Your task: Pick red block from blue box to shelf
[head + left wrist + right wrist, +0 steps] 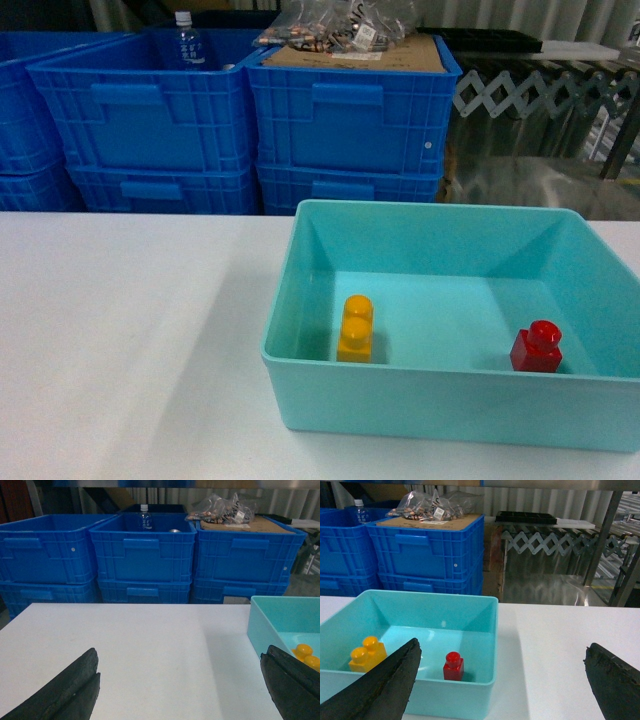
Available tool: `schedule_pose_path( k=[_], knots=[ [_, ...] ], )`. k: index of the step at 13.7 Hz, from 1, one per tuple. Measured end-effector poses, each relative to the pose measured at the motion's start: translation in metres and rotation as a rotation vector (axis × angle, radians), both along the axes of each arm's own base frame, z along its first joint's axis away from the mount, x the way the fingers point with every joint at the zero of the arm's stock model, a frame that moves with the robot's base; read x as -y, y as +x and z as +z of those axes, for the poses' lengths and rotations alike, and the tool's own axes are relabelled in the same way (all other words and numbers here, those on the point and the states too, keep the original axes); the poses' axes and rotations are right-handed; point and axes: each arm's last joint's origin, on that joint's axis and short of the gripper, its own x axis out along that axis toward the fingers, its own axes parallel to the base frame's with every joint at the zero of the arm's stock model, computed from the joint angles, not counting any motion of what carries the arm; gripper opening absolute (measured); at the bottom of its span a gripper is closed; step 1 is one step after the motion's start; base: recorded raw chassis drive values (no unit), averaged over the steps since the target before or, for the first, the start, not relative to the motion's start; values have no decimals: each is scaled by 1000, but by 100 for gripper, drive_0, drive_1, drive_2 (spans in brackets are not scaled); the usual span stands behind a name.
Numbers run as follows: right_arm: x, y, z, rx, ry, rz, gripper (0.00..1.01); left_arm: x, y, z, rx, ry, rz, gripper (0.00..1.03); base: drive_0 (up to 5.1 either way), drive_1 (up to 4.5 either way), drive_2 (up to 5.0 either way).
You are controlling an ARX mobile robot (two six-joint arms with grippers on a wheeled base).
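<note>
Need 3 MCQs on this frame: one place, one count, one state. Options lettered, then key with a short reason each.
1. Where in the blue box does the red block sit, seen from the head view?
A. right part of the floor, near the front wall
B. far left corner
C. on the yellow brick

2. How many toy bricks lie in the box?
A. one
B. two
C. four

3. State of the right hand?
A. shut on the block
B. open, holding nothing
C. out of view

Key: 1 A, it stands right of the yellow brick, by the front wall. 2 B, one red, one yellow. 3 B, both fingers spread wide apart with only table and box between.
</note>
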Motion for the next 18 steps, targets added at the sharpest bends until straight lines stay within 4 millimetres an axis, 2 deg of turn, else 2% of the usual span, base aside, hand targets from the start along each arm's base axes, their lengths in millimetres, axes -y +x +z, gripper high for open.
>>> schedule_pose_path(
  k=[18],
  knots=[
    [0, 0, 0, 0, 0, 0, 98, 0, 0, 0, 0, 0, 0, 98, 0, 0, 0]
  ],
)
